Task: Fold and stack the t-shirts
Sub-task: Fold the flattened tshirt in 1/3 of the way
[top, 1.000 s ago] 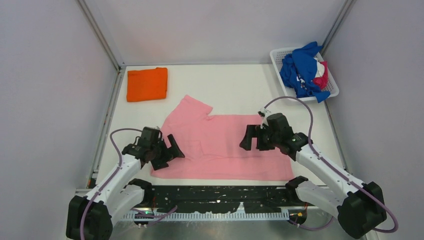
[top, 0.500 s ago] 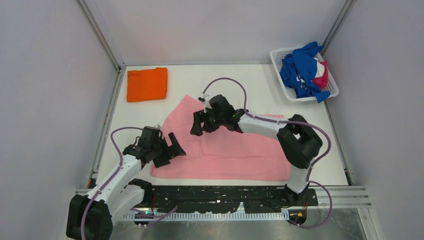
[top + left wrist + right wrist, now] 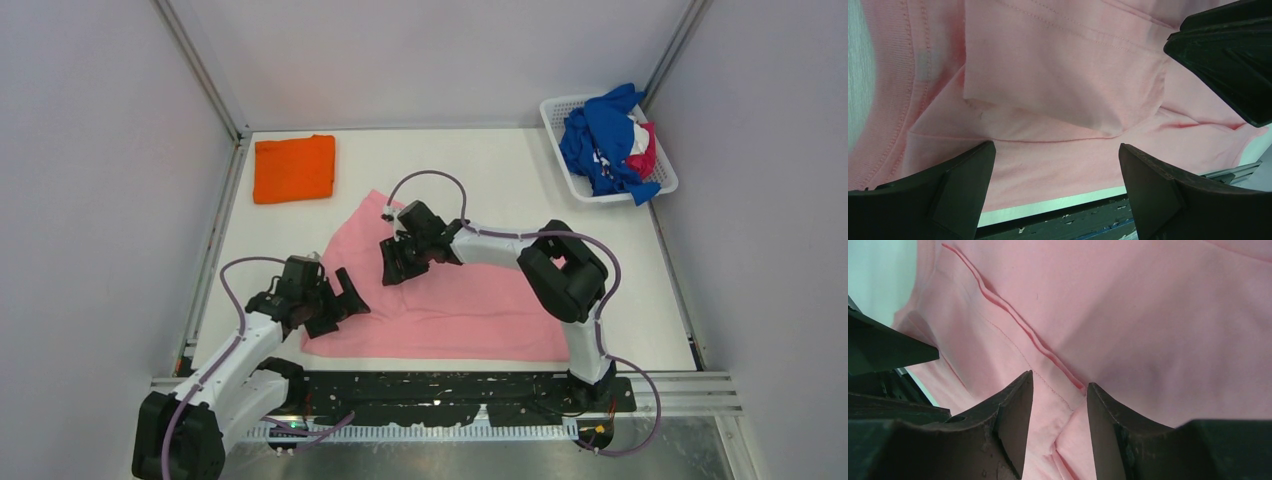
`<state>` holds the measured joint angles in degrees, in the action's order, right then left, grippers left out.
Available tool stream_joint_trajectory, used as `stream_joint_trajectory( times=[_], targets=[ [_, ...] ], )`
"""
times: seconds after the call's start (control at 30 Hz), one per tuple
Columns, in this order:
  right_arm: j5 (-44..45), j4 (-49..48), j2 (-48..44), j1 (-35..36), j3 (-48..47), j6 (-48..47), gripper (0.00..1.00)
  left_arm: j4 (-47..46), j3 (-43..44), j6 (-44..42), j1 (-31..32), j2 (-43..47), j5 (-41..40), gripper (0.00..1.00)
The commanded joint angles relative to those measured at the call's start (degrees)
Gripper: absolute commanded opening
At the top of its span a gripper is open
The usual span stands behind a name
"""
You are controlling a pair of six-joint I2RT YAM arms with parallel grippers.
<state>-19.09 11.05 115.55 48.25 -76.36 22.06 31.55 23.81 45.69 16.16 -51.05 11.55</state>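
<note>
A light pink t-shirt (image 3: pixel 470 300) lies spread flat in the middle of the table. My right gripper (image 3: pixel 396 268) reaches across it to its left part. In the right wrist view the gripper (image 3: pixel 1059 380) is open, its jaws a little apart, low over a sleeve seam and fold of the pink cloth (image 3: pixel 1148 305). My left gripper (image 3: pixel 338 308) is wide open over the shirt's near left corner. In the left wrist view the gripper (image 3: pixel 1057 145) frames the pink hem (image 3: pixel 1058 65). A folded orange t-shirt (image 3: pixel 294 168) lies at the back left.
A white slatted basket (image 3: pixel 556 112) at the back right holds crumpled blue (image 3: pixel 598 140), white and magenta tees. The table's near edge and a black base rail (image 3: pixel 450 392) run just below the pink shirt. Metal frame posts stand at the back corners.
My right arm has swung from the shirt's right side across to its left part and dropped low over the sleeve seam. The left gripper has barely moved.
</note>
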Motion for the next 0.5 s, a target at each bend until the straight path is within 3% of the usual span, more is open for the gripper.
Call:
stream_joint_trajectory(
  times=[0.0, 0.47],
  targets=[
    [0.8, 1.3, 0.6, 0.9, -2.3, -1.4, 0.51, 1.3, -0.5, -0.7, 0.1, 0.9, -2.0, 0.99],
    [3.9, 3.1, 0.4, 3.4, -2.6, -2.4, 0.35, 1.6, -0.2, -0.8, 0.1, 1.3, -1.9, 0.99]
  ],
)
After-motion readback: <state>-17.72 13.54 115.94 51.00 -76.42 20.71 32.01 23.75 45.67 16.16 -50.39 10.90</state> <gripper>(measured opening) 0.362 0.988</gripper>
